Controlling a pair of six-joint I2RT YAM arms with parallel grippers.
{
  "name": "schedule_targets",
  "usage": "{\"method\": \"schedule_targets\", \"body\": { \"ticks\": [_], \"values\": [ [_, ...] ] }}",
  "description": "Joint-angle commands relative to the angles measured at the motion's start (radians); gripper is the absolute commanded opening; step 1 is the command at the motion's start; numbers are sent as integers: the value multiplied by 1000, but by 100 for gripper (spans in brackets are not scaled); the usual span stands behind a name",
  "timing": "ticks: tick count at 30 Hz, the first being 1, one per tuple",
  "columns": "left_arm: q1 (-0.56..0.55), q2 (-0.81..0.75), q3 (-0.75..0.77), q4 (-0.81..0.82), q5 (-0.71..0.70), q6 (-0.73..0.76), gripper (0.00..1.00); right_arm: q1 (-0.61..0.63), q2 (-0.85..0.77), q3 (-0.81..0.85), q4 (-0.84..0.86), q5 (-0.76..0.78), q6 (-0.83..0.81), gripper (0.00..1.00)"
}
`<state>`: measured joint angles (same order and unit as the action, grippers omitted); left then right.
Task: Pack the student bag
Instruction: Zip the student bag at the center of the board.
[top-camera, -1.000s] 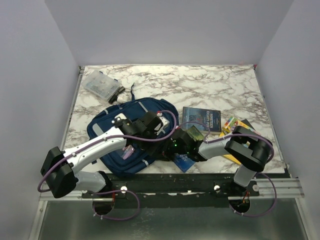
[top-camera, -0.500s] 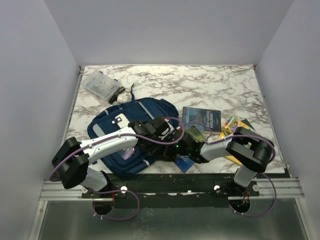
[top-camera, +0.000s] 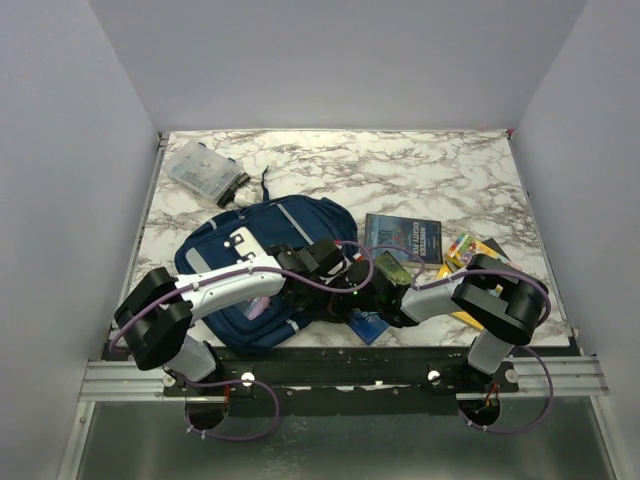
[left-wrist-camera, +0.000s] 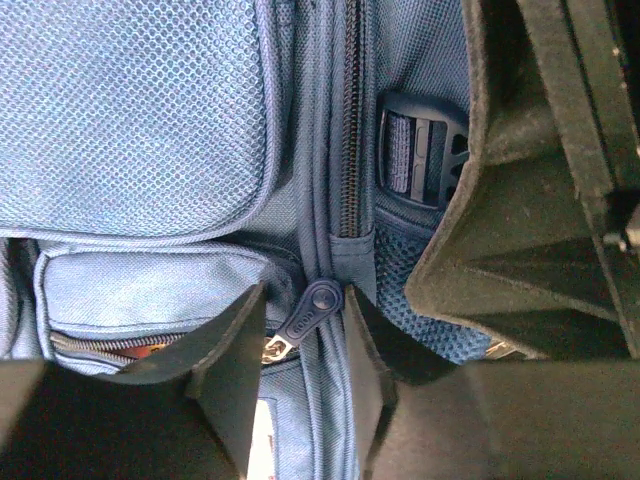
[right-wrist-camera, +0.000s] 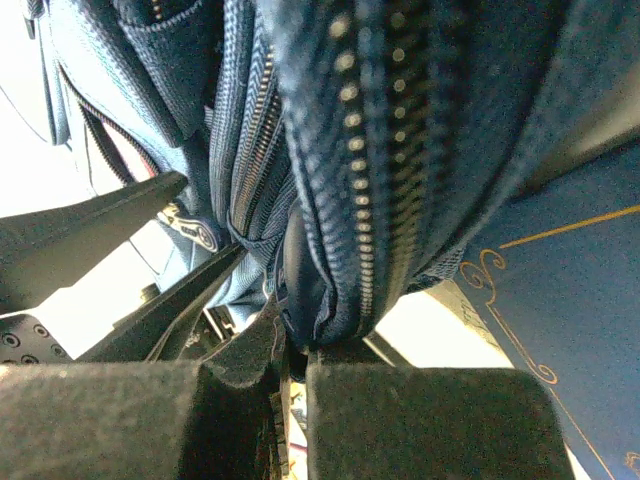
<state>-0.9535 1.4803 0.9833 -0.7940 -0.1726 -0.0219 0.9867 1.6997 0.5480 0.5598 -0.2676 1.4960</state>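
Left hand sits partway open, its two dark fingers straddling the small blue plastic zipper pull of the big navy-blue fabric student bag. It's not clamped on the pull yet, as far as anyone can tell. Right hand is pinched tight on a fold of the bag's fabric right beside the zipper teeth. That's probably to keep the seam taut so the slider runs instead of dragging the whole bag along. The bag lies flat on the white marble-patterned table, front-left, under both arms. Just to its right waits a dark blue book, which looks meant to go in once the zip is open.
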Motion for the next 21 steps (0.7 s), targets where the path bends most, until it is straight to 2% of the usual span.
{"method": "schedule_targets", "body": {
  "ticks": [1, 6, 10, 14, 21],
  "values": [
    [-7, 15, 11, -8, -31, 4, 34, 0, -14, -17, 20, 9, 7, 1],
    [-6, -55, 8, 13, -57, -15, 24, 0, -9, -20, 27, 4, 6, 1],
    [-3, -113, -3, 40, -47, -60, 7, 0, -11, -19, 29, -3, 0, 1],
    [14, -135, -16, 56, -31, -102, 0, 0, -17, -19, 23, -2, -6, 1],
    [28, -129, -18, 57, -93, -184, 0, 0, -11, -11, 9, -7, -17, 1]
  ]
}}
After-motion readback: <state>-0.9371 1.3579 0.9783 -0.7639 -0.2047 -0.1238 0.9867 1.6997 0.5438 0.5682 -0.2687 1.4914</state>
